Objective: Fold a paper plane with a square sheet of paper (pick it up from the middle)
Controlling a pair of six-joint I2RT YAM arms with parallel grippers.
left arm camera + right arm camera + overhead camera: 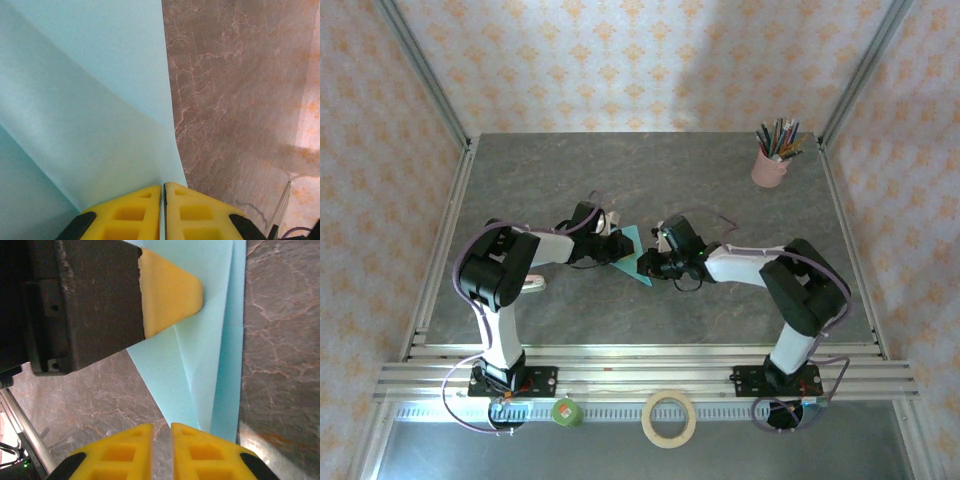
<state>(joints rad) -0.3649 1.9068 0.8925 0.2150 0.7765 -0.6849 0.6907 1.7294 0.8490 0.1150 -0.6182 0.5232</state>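
Turquoise paper (pixel 90 100) touches left tool (pixel 163 189), jaws slightly open.

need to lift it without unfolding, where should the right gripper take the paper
Likely the narrow tip of the paper, nearest the right gripper, coming in low along the table from that end: the folded layers taper together there, and the left gripper seems to pin the wide end.

The thin light-turquoise paper sheet (pixel 634 258), creased into a narrow pointed shape with overlapping flaps, lies flat mid-way across the marbled grey tabletop (pixel 720 180), tip toward five o'clock.
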